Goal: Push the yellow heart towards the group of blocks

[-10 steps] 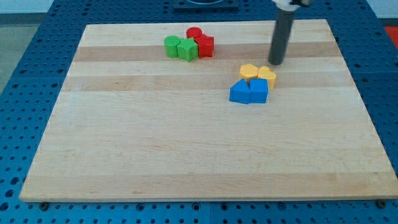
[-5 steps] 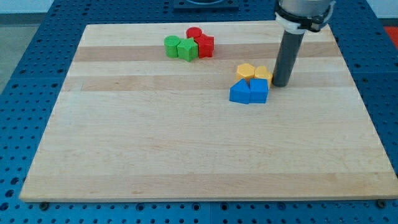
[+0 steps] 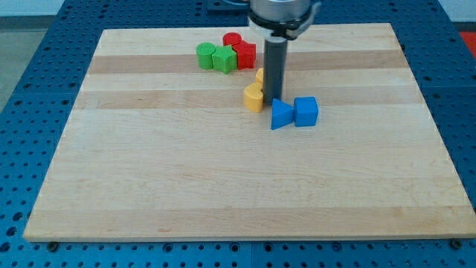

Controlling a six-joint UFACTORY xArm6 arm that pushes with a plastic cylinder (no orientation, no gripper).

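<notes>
The yellow heart point(image 3: 253, 97) lies near the board's middle, toward the view's top. My tip point(image 3: 274, 99) stands right beside it on its right side, touching or almost touching. A second yellow block point(image 3: 260, 75) is mostly hidden behind the rod just above the heart. The group sits up and to the left: a green round block point(image 3: 206, 54), a green star-shaped block point(image 3: 224, 59), a red cylinder point(image 3: 233, 40) and a red block point(image 3: 245, 54).
A blue triangular block point(image 3: 281, 115) sits just below my tip, and a blue cube point(image 3: 306, 111) lies to its right. The wooden board point(image 3: 223, 186) rests on a blue perforated table.
My tip swept left from the right of the yellow blocks. The yellow heart slid left and both yellow blocks came away from the blue pair. The blue blocks turned and parted slightly.
</notes>
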